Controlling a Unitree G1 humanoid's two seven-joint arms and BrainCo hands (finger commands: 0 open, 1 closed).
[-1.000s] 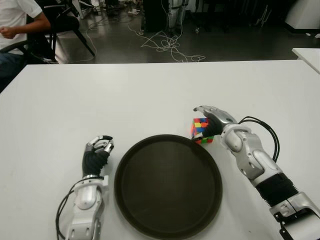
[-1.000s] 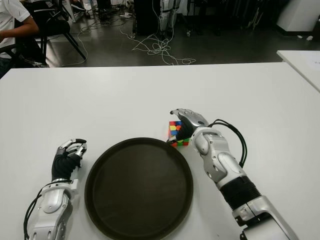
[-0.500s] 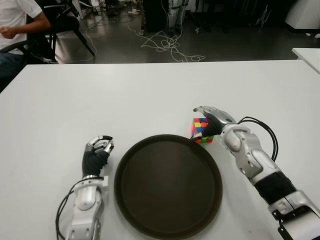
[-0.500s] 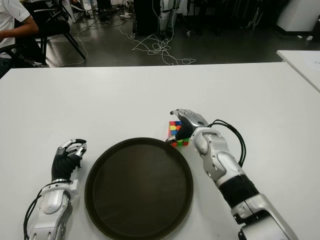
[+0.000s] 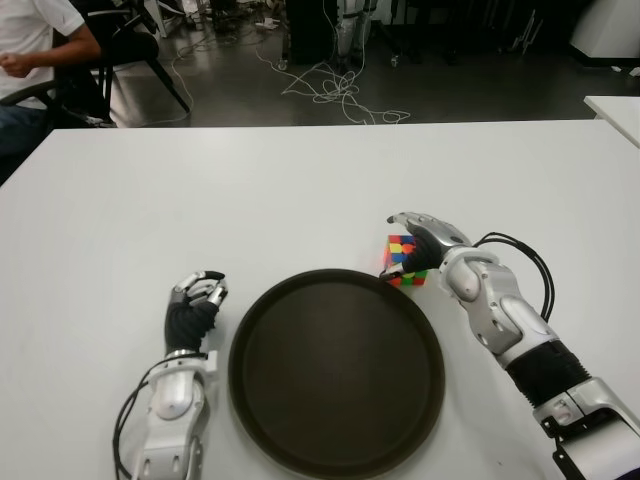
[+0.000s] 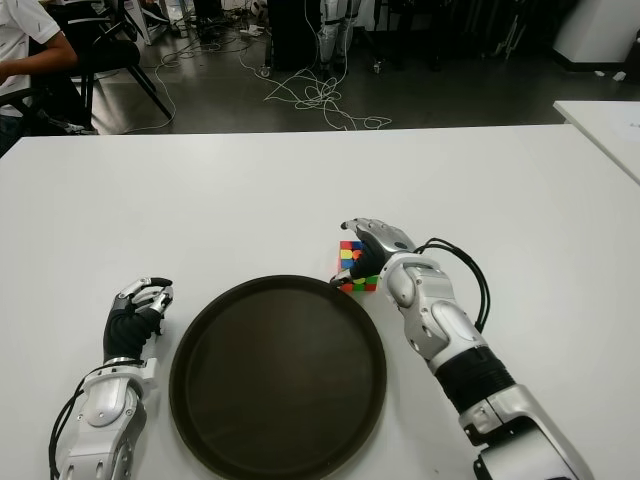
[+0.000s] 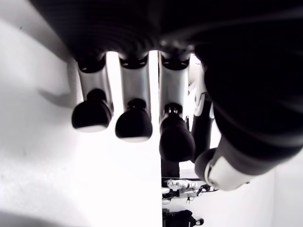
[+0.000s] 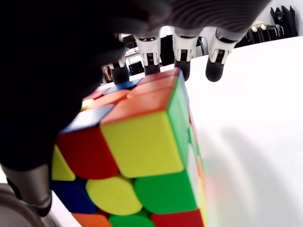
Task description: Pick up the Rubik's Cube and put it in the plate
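- The right hand (image 5: 425, 240) has its fingers (image 8: 181, 49) draped over the top of the one cube (image 5: 402, 259), thumb at its side; a firm grip isn't clear.
- The cube sits on the white table (image 5: 250, 190), just beside the rim of the one dark plate (image 5: 337, 372).
- The left hand (image 5: 193, 300), fingers curled and empty, shows left of the plate.

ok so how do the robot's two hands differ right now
The right hand is wrapped over the Rubik's Cube at the far right edge of the plate; the left hand holds nothing. The left hand shows left of the plate with fingers curled, well away from the cube. Both are over the white table.
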